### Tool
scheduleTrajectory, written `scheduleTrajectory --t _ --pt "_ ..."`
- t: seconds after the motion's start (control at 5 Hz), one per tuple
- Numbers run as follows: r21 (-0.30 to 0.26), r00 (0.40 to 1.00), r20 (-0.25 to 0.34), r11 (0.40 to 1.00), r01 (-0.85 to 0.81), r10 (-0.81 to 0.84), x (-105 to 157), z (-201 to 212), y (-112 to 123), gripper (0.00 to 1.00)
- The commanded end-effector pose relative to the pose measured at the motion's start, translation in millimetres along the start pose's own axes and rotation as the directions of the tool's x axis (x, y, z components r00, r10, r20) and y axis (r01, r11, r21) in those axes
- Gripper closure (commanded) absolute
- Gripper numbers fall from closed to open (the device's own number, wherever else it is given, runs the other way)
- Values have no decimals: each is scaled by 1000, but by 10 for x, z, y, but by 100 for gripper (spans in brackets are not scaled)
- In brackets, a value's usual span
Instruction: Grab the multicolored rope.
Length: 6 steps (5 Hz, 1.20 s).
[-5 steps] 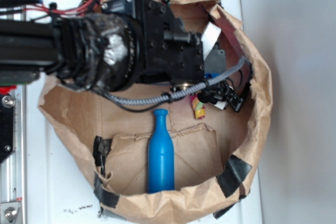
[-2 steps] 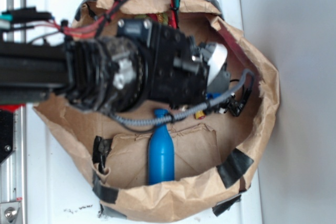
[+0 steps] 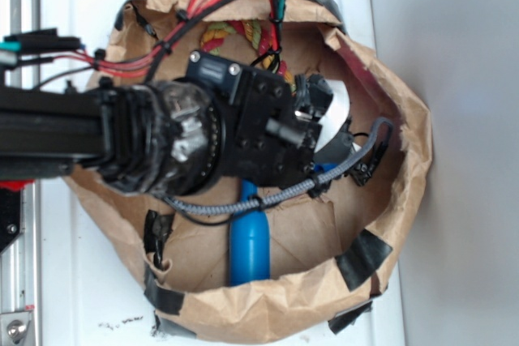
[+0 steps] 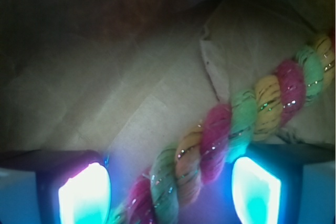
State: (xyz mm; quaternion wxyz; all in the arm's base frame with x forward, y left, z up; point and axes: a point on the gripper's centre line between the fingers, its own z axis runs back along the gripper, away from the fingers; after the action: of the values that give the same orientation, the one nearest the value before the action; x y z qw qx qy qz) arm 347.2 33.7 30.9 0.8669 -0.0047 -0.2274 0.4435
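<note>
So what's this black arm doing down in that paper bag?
The robot arm is reaching into a brown paper bag after the multicolored rope. In the wrist view the rope runs diagonally between the fingers of the gripper, which stand apart on either side of it, so nothing is gripped yet. A blue plastic bottle lies untouched in the bag.

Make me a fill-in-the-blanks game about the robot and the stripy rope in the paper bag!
1. The multicolored rope is twisted from pink-red, yellow and ____ strands.
2. In the wrist view, the rope runs between the two glowing fingertips of the ____.
3. The bottle lying in the brown paper bag is coloured ____.
4. In the exterior view, the grey braided cable crosses over the bottle's ____.

Missing words: green; gripper; blue; neck
</note>
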Motion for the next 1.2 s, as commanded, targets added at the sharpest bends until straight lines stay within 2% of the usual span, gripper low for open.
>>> scheduleTrajectory --t 0.0,0.6,0.8,1.0 --pt "-36 999 31 999 -31 32 162 26 -1 100" --pt "-89 997 19 993 -76 78 323 164 -19 100" --pt "-114 993 -84 989 -95 86 441 463 -23 100" --pt "-168 962 -272 985 -41 -6 430 1007 30 100"
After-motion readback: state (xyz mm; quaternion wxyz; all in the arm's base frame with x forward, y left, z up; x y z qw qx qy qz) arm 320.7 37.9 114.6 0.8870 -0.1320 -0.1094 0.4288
